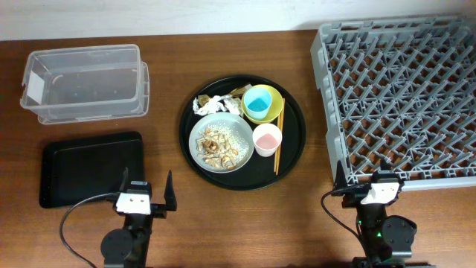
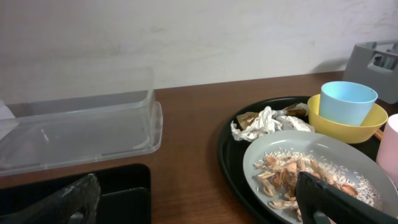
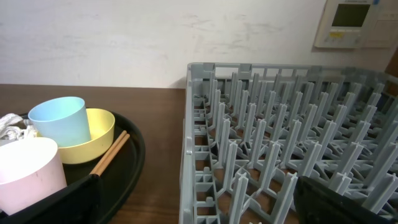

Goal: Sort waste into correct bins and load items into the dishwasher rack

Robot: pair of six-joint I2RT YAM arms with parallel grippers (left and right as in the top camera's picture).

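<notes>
Well, the left gripper (image 1: 147, 186) and right gripper (image 1: 372, 181) are both wide apart, empty. The tissue (image 1: 214, 105) sits at the round tray's (image 1: 294, 152) far edge, left of the bowl (image 1: 277, 105). Pinch its top, lift straight.

A large round black plastic tray (image 1: 293, 123) sits near the middle of a dark brown wooden table (image 1: 245, 223). Beyond the table's far edge rises a plain white wall (image 2: 186, 37), faintly scuffed. A small white rectangular control panel (image 3: 354, 23) with a screen is mounted on it.
</notes>
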